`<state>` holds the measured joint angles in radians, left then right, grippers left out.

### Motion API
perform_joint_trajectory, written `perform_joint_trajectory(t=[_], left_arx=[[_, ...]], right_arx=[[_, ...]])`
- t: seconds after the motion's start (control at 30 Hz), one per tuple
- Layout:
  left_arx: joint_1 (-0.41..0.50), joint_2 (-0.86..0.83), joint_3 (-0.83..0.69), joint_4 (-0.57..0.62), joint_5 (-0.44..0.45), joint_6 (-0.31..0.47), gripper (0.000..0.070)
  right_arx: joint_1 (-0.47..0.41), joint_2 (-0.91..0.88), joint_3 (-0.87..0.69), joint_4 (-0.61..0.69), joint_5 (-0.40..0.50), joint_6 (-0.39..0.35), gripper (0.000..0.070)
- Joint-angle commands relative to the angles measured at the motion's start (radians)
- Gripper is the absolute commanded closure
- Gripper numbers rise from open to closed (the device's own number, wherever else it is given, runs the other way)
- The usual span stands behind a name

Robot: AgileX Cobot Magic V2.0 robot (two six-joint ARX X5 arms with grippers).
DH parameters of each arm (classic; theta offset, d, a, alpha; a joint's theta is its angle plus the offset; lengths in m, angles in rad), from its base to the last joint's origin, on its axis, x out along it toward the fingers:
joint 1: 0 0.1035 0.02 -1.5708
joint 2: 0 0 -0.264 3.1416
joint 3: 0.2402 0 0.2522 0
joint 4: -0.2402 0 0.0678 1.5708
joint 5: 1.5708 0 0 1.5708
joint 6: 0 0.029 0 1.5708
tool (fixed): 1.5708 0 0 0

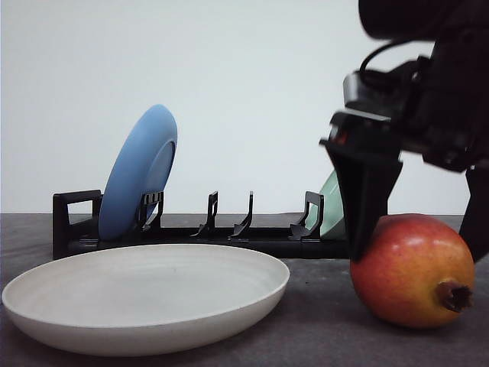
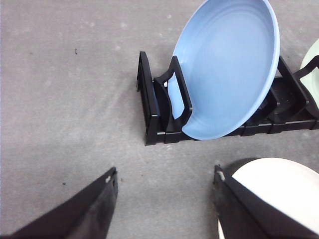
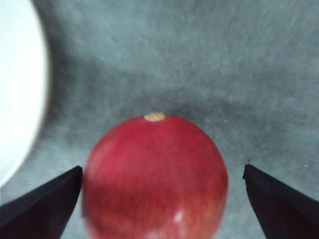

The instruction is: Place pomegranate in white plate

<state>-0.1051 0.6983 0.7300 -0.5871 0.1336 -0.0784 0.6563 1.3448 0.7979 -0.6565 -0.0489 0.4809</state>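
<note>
One fruit: a round, smooth-skinned red-to-orange pomegranate [image 1: 412, 270] is seen lying on the grey table [image 1: 321, 321] at the right of the front view, its dark brown crown nub turned toward the right.
Fruit in the right wrist view: the pomegranate [image 3: 155, 177] is shown between the two dark fingers, a gap being left at each side; a pale spot is seen on its far side.
Right gripper: the black right gripper [image 1: 416, 229] is lowered around the fruit with its jaws spread apart; the left finger [image 1: 365, 200] is seen just beside the fruit's left flank, and contact cannot be told.
White plate: a wide, shallow, matte off-white plate [image 1: 145, 306] is set flat on the table to the left of the fruit, near it but apart.
Rack: a black plastic dish rack [image 1: 191, 233] is placed behind the white plate.
Rack contents: a light blue round plate [image 1: 137, 172] is held upright and tilted at the rack's left end; a pale green plate [image 1: 330, 206] is partly hidden behind the right gripper at the rack's right end.
Left gripper: the black left gripper [image 2: 164, 204] is held above bare table with its fingers wide apart, nothing being held; the white plate's rim [image 2: 279, 179] is seen beside one finger.
</note>
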Motion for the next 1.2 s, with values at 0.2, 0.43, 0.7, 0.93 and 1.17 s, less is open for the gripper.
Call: perform_joint_trajectory(t=[0.2, 0.43, 0.7, 0.93, 1.17], left_arx=[[-0.002, 0.003, 0.003, 0.008, -0.002, 0.011, 0.0340], [-0.002, 0.003, 0.003, 0.008, -0.002, 0.011, 0.0340], [-0.002, 0.003, 0.003, 0.008, -0.003, 0.011, 0.0341], [-0.002, 0.003, 0.003, 0.008, -0.003, 0.011, 0.0340], [-0.002, 0.005, 0.003, 0.008, -0.003, 0.011, 0.0341]], right_arx=[[0.011, 0.050, 0.018, 0.002, -0.034, 0.010, 0.0177], [0.011, 0.047, 0.043, -0.050, -0.088, -0.046, 0.0202], [0.063, 0.075, 0.179, -0.126, -0.109, -0.174, 0.0202], [0.145, 0.226, 0.362, -0.129, -0.108, -0.225, 0.0202], [0.214, 0.417, 0.533, -0.110, -0.107, -0.276, 0.0203]])
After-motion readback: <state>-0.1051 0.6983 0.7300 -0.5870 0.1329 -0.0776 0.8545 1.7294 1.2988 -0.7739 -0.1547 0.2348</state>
